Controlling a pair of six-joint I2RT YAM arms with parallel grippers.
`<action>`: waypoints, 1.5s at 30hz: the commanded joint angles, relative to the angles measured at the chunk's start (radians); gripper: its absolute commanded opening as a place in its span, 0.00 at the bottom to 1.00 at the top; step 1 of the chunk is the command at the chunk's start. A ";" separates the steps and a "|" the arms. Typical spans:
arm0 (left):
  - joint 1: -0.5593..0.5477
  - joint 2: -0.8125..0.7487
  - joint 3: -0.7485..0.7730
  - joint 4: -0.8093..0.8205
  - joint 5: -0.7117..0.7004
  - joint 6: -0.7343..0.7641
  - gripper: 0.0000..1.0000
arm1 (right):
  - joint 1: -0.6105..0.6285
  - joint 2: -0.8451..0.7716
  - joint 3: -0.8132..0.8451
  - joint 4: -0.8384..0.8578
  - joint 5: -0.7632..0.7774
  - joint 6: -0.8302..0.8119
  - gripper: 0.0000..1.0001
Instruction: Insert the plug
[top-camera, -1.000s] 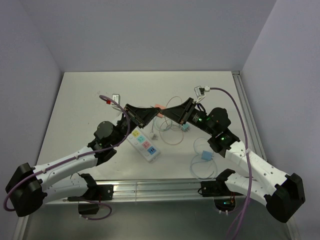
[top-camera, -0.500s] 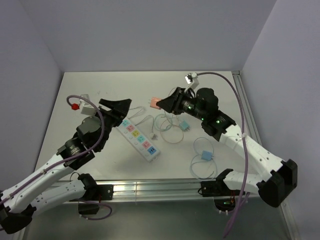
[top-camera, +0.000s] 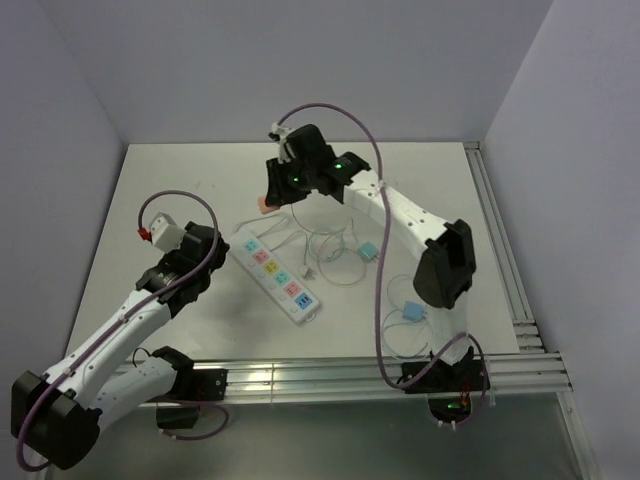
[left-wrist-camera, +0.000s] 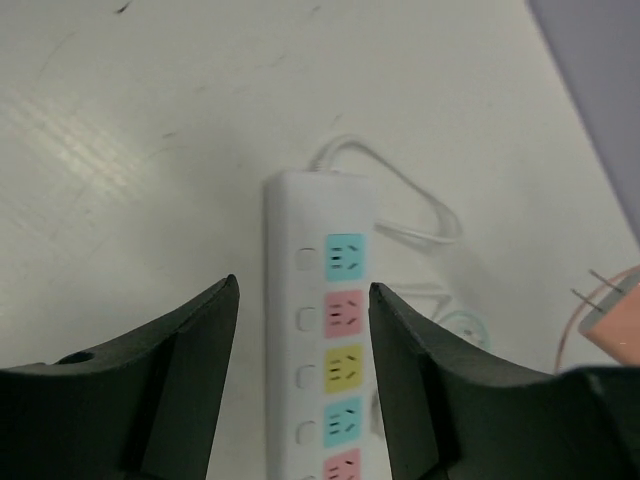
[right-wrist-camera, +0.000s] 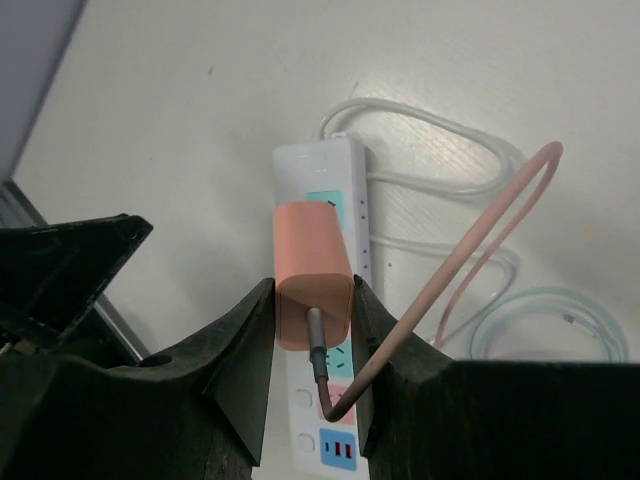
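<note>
1. Pink plug (right-wrist-camera: 313, 275): clamped between the jaws of the right gripper (right-wrist-camera: 313, 287). Its prongs point away from the wrist camera, and its pink cable (right-wrist-camera: 470, 240) loops off beside the right-hand jaw.
2. Power strip (left-wrist-camera: 330, 340): lies flat on the table beyond the plug and the right jaws, apart from them. The plug hides part of the strip's socket row.
3. Left gripper (left-wrist-camera: 303, 290): jaws apart, holding nothing. The strip's socket face shows in the gap between them, but they do not touch it.
4. Progress, as judged: plug grasped and carried to the strip; lining up, lowering and pressing home remain.
5. Receptacles: every coloured socket in view is vacant.
6. Two teal adapters (top-camera: 369, 250) with loose cords lie well clear of both jaws.
</note>
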 joint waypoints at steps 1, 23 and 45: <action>0.057 0.037 -0.034 0.002 0.091 -0.032 0.60 | 0.066 0.133 0.226 -0.233 0.069 -0.140 0.00; 0.495 0.494 0.019 0.450 0.576 0.108 0.18 | 0.193 0.444 0.564 -0.425 0.175 -0.210 0.00; 0.380 0.709 0.006 0.677 0.806 0.255 0.00 | 0.205 0.483 0.560 -0.425 0.198 -0.212 0.00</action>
